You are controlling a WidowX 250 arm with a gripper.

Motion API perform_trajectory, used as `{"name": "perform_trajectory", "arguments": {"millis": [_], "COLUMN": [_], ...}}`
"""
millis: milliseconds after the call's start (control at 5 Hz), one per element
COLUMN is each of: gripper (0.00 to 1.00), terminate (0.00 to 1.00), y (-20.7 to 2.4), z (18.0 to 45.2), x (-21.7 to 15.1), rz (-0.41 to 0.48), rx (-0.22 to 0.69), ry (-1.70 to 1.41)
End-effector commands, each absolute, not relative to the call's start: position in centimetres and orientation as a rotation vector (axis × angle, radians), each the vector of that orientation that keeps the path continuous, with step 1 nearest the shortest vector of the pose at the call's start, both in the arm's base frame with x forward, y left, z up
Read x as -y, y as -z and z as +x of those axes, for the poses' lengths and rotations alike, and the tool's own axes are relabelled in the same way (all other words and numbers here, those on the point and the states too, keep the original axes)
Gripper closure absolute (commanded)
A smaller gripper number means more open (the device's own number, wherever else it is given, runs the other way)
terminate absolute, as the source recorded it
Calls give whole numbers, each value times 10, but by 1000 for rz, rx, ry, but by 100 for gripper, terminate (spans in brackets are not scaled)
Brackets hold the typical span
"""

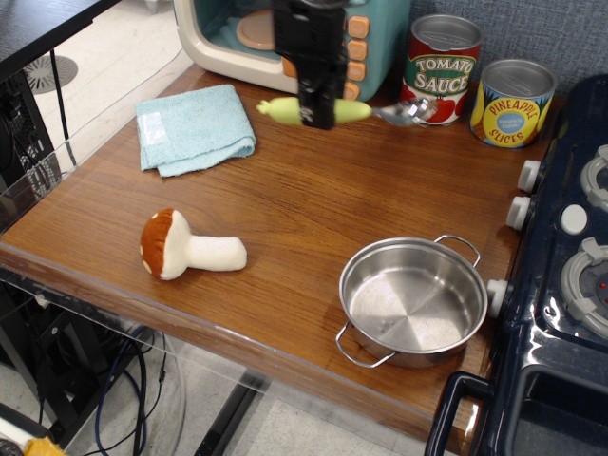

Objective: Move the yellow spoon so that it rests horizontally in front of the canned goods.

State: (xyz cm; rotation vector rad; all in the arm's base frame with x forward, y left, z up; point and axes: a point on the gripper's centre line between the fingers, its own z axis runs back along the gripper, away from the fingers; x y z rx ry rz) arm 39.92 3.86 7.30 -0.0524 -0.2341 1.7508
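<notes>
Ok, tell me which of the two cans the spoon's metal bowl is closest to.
The red-and-green Tomato Sauce can: the yellow-handled spoon's silver bowl overlaps its lower edge in the picture, while the yellow-and-blue Pineapple Slices can stands farther right.

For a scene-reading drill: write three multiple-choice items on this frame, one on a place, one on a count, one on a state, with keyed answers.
1. The blue towel lies
A. inside the pot
B. at the table's left rear
C. on the stove

2. Cans standing at the back:
A. one
B. two
C. four

3. The yellow spoon is
A. held in the gripper
B. lying on the towel
C. in the pot

Answers:
1 B, it sits left of the toy microwave.
2 B, tomato sauce and pineapple slices.
3 A, the fingers clamp its handle above the wood.
</notes>
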Motion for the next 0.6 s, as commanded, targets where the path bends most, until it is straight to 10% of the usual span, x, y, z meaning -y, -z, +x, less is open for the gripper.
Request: {"name": "perform_trajectory", "arguments": {"millis": [0,400], "gripper": [100,100], "terminate": [0,0], "y": [-66,-41], "z": [433,454], "x": [-9,1], "rz": [-89,-68], "rx": [323,342], "ry": [-1646,-1593]}}
